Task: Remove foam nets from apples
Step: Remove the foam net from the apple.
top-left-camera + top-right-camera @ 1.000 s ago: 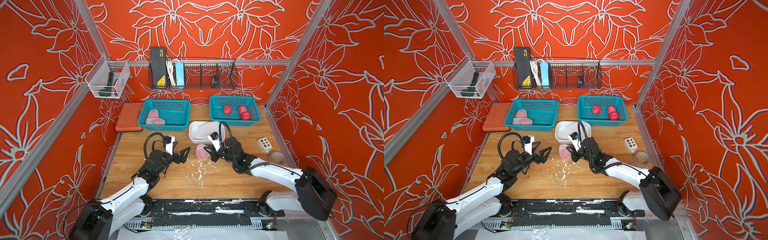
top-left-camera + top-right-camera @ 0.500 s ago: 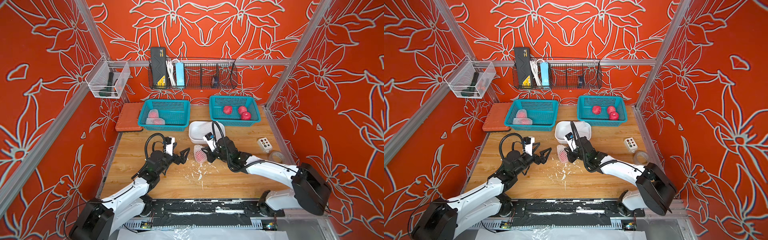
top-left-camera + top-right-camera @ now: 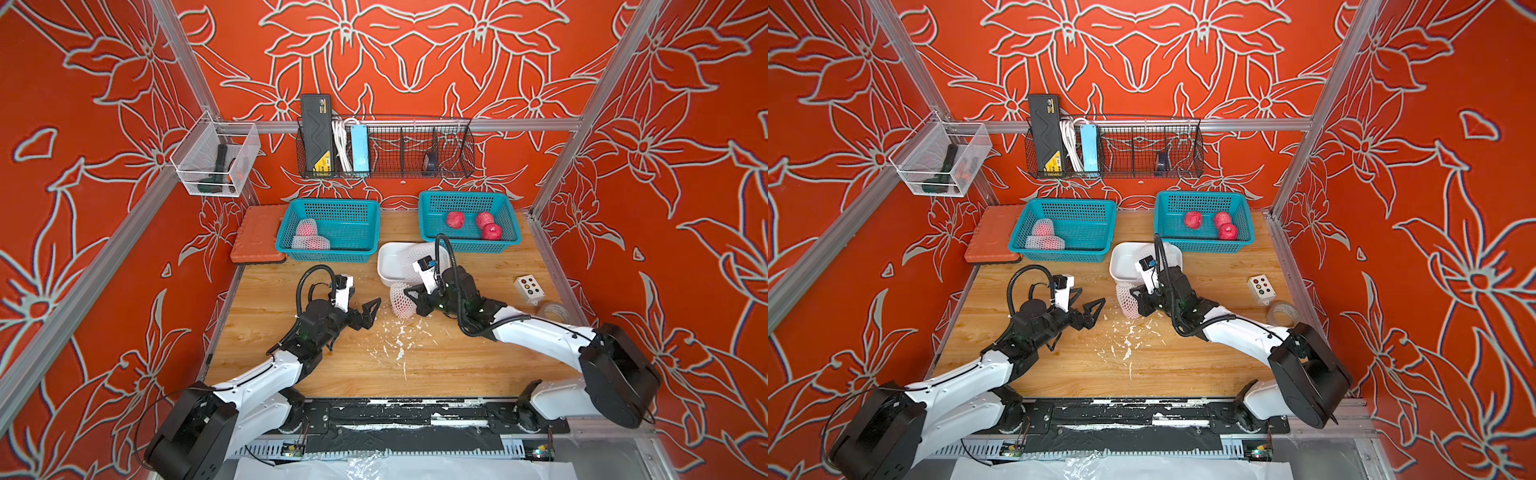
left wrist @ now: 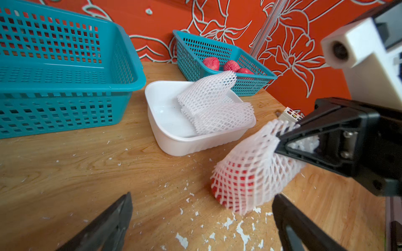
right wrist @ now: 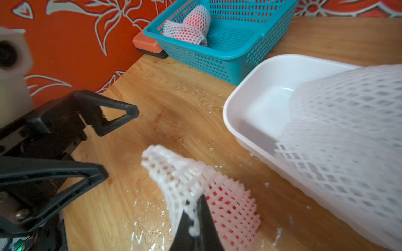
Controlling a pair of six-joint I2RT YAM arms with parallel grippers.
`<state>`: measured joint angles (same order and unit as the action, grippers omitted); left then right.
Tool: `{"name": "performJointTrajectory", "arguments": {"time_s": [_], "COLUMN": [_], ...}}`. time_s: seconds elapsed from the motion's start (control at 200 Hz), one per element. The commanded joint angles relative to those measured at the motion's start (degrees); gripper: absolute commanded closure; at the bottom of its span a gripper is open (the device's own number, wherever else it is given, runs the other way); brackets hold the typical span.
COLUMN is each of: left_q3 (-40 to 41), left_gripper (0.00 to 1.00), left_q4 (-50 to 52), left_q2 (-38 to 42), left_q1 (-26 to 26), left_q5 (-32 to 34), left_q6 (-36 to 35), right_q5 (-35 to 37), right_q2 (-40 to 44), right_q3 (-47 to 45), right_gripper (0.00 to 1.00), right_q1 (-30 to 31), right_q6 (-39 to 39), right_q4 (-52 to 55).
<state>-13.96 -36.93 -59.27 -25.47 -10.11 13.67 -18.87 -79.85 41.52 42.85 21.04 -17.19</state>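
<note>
Right gripper [image 5: 195, 215] is clamped tight on a pinch of the foam net [image 4: 261, 152] wrapped round an apple [image 4: 230, 187], which looks to be resting on the table just in front of the white tray [image 4: 174, 143]. Left gripper [image 5: 119, 143] is spread wide and holding nothing, a bit further out on that same front side. Foam crumbs [image 3: 395, 340] litter the wood there too.

Inside the tray are empty nets [image 4: 217, 108], at least two, maybe three. Behind the tray on the right arm's side, the right basket [image 3: 469, 246] has three bare apples [image 3: 478, 224]. Behind it on the other side, the left basket [image 3: 328, 256] has two netted apples [image 3: 309, 235] waiting.

I'd call it roughly halfway: three done, one in progress, two to go.
</note>
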Motion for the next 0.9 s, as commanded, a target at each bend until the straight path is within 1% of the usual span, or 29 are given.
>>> {"name": "performJointTrajectory", "arguments": {"time_s": [0.0,0.02,0.055,0.07,0.08,0.11,0.15,0.175,0.195,0.265,0.295,0.445,0.546,0.616,0.671,0.816,0.896], "left_q3": [-1.07,-1.0,-0.9,-0.9,-0.9,-0.96,-1.23,-1.34,-1.4,-1.42,-1.59,-2.87,-3.35,-3.61,-3.96,-5.82,-7.9], "left_gripper": [0.02,0.02,0.02,0.02,0.02,0.02,0.02,0.02,0.02,0.02,0.02,0.02,0.02,0.03,0.03,0.04,0.05], "left_q4": [-1.65,-1.76,-2.1,-2.24,-2.22,-2.1,-1.76,-1.66,-1.55,-1.63,-1.61,-0.63,-0.54,-0.69,-0.7,0.97,3.08], "left_q2": [-0.66,-0.76,-0.93,-1.0,-1.02,-1.16,-1.25,-1.29,-1.4,-1.3,-1.25,-0.09,0.72,0.98,0.89,-1.31,-3.31], "left_q1": [0.25,0.25,0.24,0.25,0.25,0.25,0.25,0.25,0.25,0.25,0.27,0.25,0.25,0.23,0.26,0.25,0.25], "left_q5": [-0.01,0.0,-0.07,-0.06,0.03,0.1,0.2,0.22,0.39,0.53,0.51,0.53,1.37,1.37,1.08,-0.37,-1.54], "left_q6": [-0.45,-0.47,-0.49,-0.49,-0.55,-0.58,-0.81,-0.92,-0.93,-1.02,-1.1,-0.4,0.19,0.64,0.76,-0.54,-1.46], "right_q5": [-7.28,-3.62,6.43,10.25,11.2,8.05,1.93,0.79,0.58,1.17,1.11,-2.32,-4.85,-5.6,-5.42,-7.27,-8.32], "right_q2": [-0.76,-0.17,0.82,0.91,0.97,1.35,2.38,2.81,3.08,3.26,3.38,7.23,6.88,5.28,3.33,-5.5,-10.25], "right_q3": [-3.88,-3.11,0.85,2.16,2.67,2.51,-0.25,-2.42,-2.88,1.39,2.62,5.88,10.19,12.07,13.6,19.9,22.06], "right_gripper": [1.0,1.0,1.0,1.0,1.0,1.0,1.0,1.0,1.0,1.0,1.0,1.0,1.0,1.0,1.0,1.0,1.0], "right_q1": [-3.31,-1.41,3.28,4.76,5.11,4.47,1.71,1.29,1.26,1.36,1.03,-0.69,-3.61,-6.11,-7.62,-10.81,-12.79], "right_q6": [6.9,3.16,-4.96,-6.85,-7.56,-6.8,-2.42,-0.42,-0.17,-1.52,-1.33,2.72,7.18,11.48,13.16,16.1,19.41], "right_q4": [-11.88,-7.67,4.37,7.4,8.42,7.88,1.48,-3.48,-4.7,3.5,5.05,4.2,5.19,3.53,2.96,2.81,1.23]}}
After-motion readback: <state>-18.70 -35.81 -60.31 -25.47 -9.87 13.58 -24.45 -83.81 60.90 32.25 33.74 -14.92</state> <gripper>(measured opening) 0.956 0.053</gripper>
